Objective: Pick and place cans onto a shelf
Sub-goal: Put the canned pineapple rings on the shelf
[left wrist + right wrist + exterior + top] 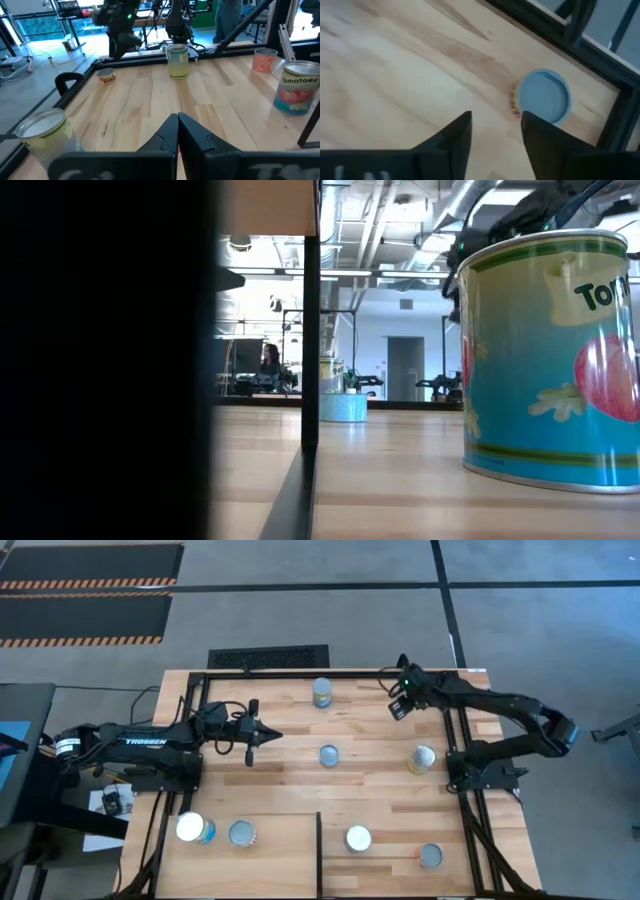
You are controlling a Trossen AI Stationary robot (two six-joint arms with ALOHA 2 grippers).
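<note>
Several cans stand on the wooden table: a yellow-labelled one (322, 692) at the far middle, one at the centre (329, 755), one toward the right (422, 759), and two near the front right (358, 838) (431, 856). Two more (195, 829) (242, 833) stand on the pale shelf (285, 865) at the near left. A flat blue-topped tin (543, 96) lies by the table's far right frame. My right gripper (496, 120) hangs open just above and beside that tin, pointing down at a slant. My left gripper (268, 735) is shut at the table's left, pointing right, holding nothing.
A black frame (330, 673) runs round the table's far and side edges, close behind the flat tin. The shelf's dark edge (320, 855) stands between the near-left cans and a tomato can (550, 360). Bare wood lies between my two grippers.
</note>
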